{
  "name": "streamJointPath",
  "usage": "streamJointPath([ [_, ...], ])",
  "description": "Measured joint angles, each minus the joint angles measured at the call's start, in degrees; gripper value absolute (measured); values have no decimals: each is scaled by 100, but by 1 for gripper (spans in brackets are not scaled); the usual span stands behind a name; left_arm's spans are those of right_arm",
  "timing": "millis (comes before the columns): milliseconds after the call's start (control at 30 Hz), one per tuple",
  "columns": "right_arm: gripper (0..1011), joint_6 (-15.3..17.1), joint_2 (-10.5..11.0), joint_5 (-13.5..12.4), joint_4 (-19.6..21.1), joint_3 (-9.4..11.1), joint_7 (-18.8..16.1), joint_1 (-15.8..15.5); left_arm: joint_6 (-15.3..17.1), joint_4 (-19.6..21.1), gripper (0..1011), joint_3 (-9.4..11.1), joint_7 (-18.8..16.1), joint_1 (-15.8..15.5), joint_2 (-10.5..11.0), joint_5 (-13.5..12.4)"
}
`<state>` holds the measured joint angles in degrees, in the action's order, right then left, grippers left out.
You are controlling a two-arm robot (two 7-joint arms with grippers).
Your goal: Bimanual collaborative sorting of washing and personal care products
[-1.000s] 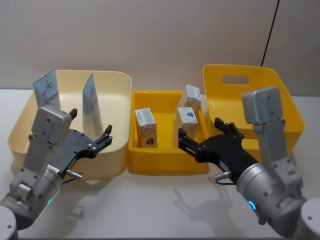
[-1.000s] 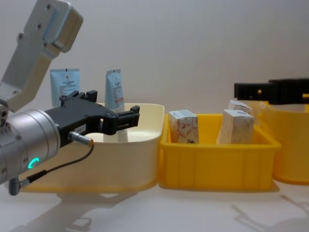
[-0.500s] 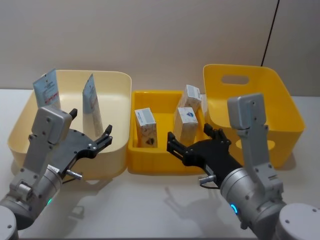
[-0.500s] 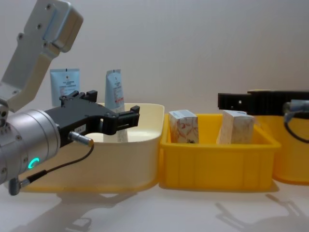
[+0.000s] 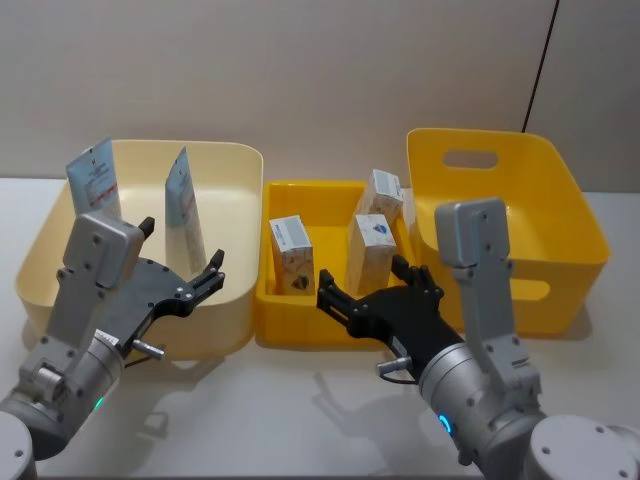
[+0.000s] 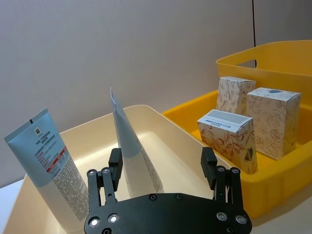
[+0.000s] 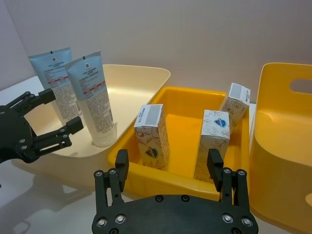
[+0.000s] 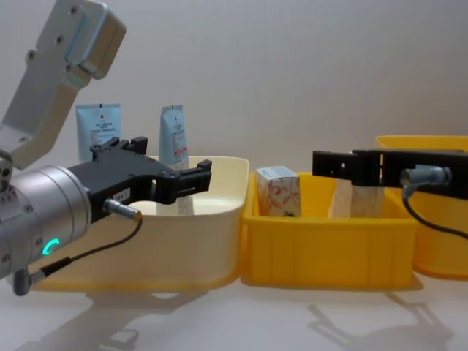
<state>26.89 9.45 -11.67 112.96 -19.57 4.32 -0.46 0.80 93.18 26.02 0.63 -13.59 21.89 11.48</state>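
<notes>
Head view: two tall light-blue squeeze tubes stand upright in the wide cream plastic bin. Three small white floral-print cartons stand in the shallow yellow plastic tray beside it. The deep yellow plastic bin with the handle slot looks empty.

So tubes and cartons sit apart already; I'd judge the sorting well on, perhaps with cartons left to move.

The left end effector hovers at the cream bin's near wall, fingers spread, holding nothing. The right end effector hangs at the tray's near rim, spread and empty, facing the cartons.

There are gaps between the cartons, the tray walls are low, and the desk lies open in front.
</notes>
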Motion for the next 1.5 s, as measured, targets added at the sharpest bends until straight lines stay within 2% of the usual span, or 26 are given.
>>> streamJointPath([
  [833, 1001, -236, -273, 237, -283, -59, 149, -46, 0, 0, 1003, 0, 0, 0, 0, 0],
  [1200, 1001, -268, -411, 354, -681, -8, 189, 269, 0, 0, 1003, 0, 0, 0, 0, 0],
  [1500, 1001, -186, -441, 399, -935, 94, 166, 511, 0, 0, 1003, 0, 0, 0, 0, 0],
])
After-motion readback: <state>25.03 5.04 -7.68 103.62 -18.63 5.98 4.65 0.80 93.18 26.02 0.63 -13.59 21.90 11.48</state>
